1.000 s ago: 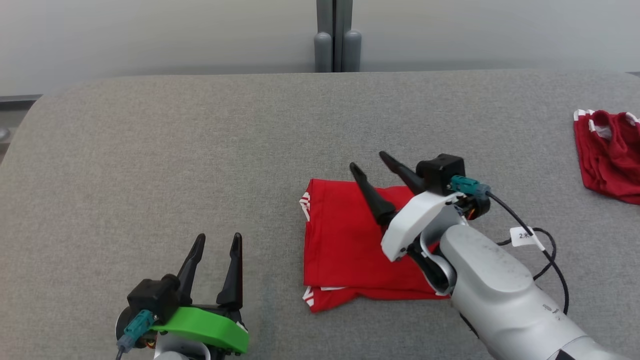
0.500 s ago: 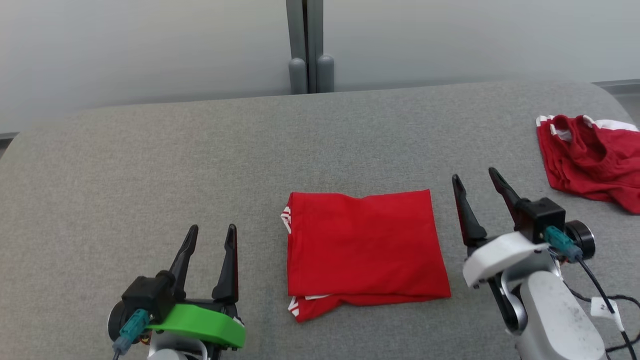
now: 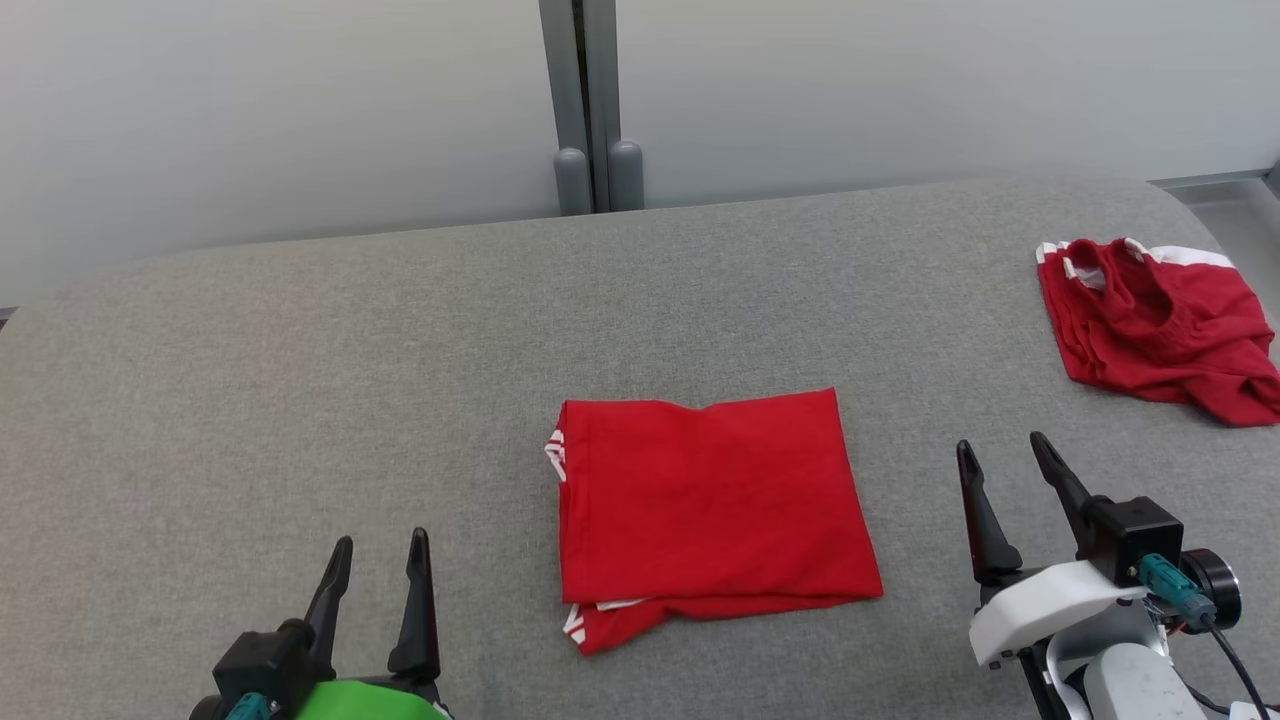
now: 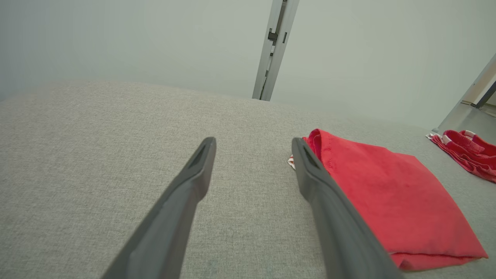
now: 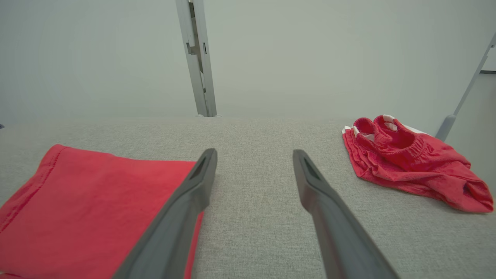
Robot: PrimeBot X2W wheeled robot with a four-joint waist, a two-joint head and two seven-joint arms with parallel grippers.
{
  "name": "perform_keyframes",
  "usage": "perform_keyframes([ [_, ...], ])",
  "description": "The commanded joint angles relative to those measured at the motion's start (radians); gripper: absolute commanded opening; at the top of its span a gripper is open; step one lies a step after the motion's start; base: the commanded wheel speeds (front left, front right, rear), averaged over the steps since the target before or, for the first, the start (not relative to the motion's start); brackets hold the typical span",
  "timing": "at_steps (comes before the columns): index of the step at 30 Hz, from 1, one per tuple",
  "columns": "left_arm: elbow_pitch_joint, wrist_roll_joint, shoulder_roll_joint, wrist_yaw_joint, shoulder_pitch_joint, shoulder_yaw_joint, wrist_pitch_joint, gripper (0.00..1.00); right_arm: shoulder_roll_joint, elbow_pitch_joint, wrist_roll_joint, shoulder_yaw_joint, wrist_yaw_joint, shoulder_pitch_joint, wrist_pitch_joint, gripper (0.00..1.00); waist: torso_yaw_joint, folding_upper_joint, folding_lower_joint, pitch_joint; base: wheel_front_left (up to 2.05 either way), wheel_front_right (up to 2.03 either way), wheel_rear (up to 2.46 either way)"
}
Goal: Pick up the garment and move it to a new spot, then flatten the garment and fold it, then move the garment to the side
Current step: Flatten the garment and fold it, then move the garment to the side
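— On the grey cloth-covered table (image 3: 300,400), where does your garment lie?

— Look to the middle of it, operator. The folded red garment (image 3: 710,500) lies flat as a neat rectangle. White trim peeks out at its left edge and at its near left corner, where a lower layer juts from under the top one.

— And your two grippers?

— Your left gripper (image 3: 380,537) is low at the near left, well apart from the cloth. Its two dark fingers are spread, with nothing between them. Your right gripper (image 3: 1000,441) stands near the garment's right edge without touching it. Its fingers are likewise parted and empty, pointing toward the far side of the table.

— Anything else you should know of?

— At the far right, by the table's rounded corner, you have a second red garment (image 3: 1160,335). It is crumpled, with white trim, and the right wrist view shows a gathered elastic band on it. It lies well apart from the folded one and from both grippers. Behind the table a grey upright post (image 3: 590,100) stands against the pale wall.
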Motion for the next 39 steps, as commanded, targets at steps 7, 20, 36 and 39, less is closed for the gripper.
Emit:
perform_keyframes([
  [7,0.005,0.011,-0.003,-0.011,0.007,0.01,-0.003,1.0,-0.003,0.011,0.017,0.008,-0.001,0.013,-0.004,1.0,0.008,0.0,0.0,0.005,0.0,0.0,0.0],
  [20,0.01,0.01,-0.004,-0.016,-0.004,0.012,-0.003,1.0,-0.003,0.035,0.024,0.014,-0.001,-0.002,-0.004,1.0,0.007,0.0,0.0,0.01,0.0,0.0,0.0],
  [36,0.002,-0.002,-0.004,-0.006,-0.031,-0.002,-0.003,1.0,-0.003,0.119,-0.025,0.043,-0.001,-0.135,0.064,1.0,0.033,0.0,0.0,0.029,0.0,0.0,0.0],
  [39,-0.004,-0.006,-0.004,0.001,-0.037,-0.003,-0.003,1.0,-0.003,0.137,-0.035,0.028,-0.001,-0.169,0.129,1.0,0.044,0.0,0.0,0.04,0.0,0.0,0.0],
])
